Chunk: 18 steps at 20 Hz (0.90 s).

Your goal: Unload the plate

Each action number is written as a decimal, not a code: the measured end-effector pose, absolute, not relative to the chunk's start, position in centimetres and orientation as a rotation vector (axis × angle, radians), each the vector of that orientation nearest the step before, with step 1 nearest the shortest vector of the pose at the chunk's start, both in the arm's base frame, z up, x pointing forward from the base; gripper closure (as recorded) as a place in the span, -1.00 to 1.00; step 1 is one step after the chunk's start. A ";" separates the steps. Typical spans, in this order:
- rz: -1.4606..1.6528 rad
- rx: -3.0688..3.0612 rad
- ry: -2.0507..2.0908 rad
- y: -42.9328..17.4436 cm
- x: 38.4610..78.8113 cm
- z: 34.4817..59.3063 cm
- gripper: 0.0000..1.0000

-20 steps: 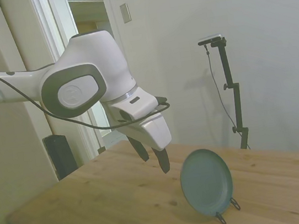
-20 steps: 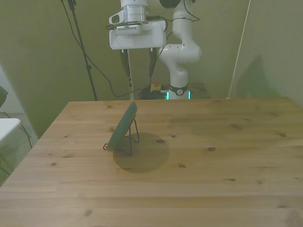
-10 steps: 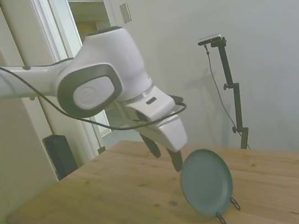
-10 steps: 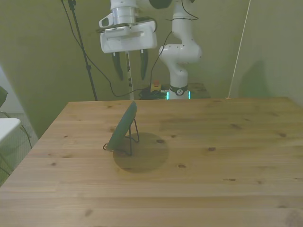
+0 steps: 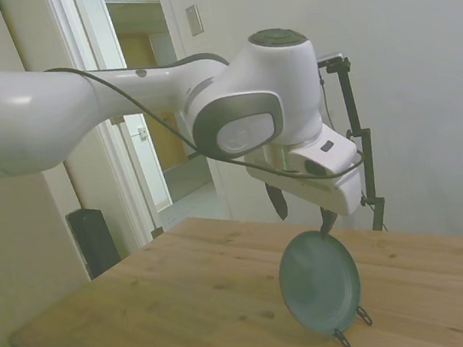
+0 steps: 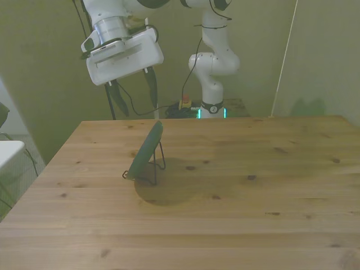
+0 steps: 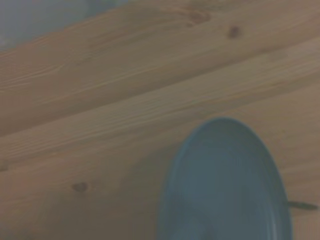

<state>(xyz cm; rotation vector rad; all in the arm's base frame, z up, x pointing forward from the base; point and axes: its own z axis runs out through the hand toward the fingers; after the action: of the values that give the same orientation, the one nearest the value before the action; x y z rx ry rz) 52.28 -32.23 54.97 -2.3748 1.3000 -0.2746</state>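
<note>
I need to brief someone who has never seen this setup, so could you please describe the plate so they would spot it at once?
On the wooden table, toward the front view's left, a thin black wire stand holds the plate tilted on edge. It is round, plain teal-green, and the only dish there.

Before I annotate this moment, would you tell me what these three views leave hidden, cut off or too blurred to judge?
- Wire stand: in the side view the plate hides all but its two feet; the wrist view shows only one prong.
- Plate: cut off by the wrist picture's edge, and soft-focused there.
- Gripper: open, but whether either fingertip touches the plate's rim cannot be told; the side view overlaps them.
- Plate's face: edge-on in the front view.
</note>
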 end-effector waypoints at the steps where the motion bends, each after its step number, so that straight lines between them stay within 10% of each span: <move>1: -0.256 -2.371 1.267 -32.5 52.7 54.6 -1.00; 18: -0.047 -2.281 1.193 -32.5 55.4 51.1 -1.00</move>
<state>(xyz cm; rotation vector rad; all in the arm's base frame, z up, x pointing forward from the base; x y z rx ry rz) 55.40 -32.54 51.09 -2.2807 1.1934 -0.0467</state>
